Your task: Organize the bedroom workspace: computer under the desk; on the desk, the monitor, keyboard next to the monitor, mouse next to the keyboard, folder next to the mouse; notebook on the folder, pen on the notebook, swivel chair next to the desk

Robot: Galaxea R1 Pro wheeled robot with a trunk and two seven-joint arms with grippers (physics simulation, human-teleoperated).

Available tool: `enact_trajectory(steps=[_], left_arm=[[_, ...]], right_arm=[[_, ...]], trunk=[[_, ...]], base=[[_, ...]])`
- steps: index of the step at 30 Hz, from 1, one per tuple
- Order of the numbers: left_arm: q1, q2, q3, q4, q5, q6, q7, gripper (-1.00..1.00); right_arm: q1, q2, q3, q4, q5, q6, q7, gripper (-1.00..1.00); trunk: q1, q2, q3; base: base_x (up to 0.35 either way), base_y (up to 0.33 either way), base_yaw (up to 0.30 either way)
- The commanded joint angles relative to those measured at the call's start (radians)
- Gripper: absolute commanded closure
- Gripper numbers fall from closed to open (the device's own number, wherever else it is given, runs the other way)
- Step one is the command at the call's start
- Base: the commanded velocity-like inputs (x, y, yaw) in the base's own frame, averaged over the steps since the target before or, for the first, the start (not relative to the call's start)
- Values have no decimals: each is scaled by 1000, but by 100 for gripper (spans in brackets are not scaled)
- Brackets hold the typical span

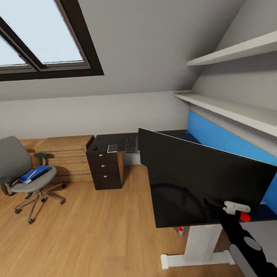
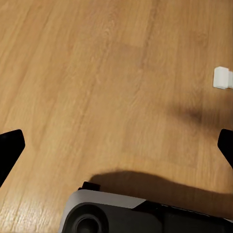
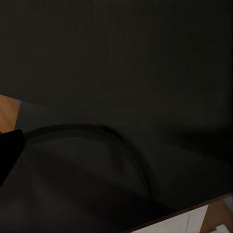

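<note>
Right arm [image 1: 247, 246] reaches toward the monitor [image 1: 198, 180] on the near desk [image 1: 198, 237], finger state untellable, while the left gripper [image 2: 116, 145] hangs spread above the floor [image 2: 97, 73].

Showing as light wood planking with a faint satin sheen, the floor [image 1: 99, 235]; reading as glossy black, mirror-like, the monitor [image 1: 198, 180] front, at three o'clock from the chair; looking like matt grey cloth, the swivel chair [image 1: 17, 170] seat and back, with shiny chrome legs; appearing smooth and bright blue, the folder [image 1: 34, 173] on that seat; gleaming as polished black, the desk [image 1: 110, 139] top; looking painted white and smooth, its pedestal leg [image 1: 200, 243]; showing oak grain, the low shelving [image 1: 68, 157]; reading as matt plaster, the grey-white wall [image 1: 149, 51].
</note>
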Motion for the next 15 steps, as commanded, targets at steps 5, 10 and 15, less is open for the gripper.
enact_trajectory(steps=[5,10,15], left_arm=[[-1,0,-5,1,10,-3,-6,-100],[-1,1,-4,1,11,-4,-6,-100],[-1,1,-3,1,11,-4,-6,-100]], right_arm=[[-1,-1,4,-2,-5,3,-7,-100],[-1,-1,5,0,-5,3,-7,-100],[-1,-1,6,8,-4,3,-6,-100]], trunk=[[1,-2,-2],[1,-2,-2],[1,-2,-2]], base=[[-4,-21,0],[-88,-7,0],[-223,-2,0]])
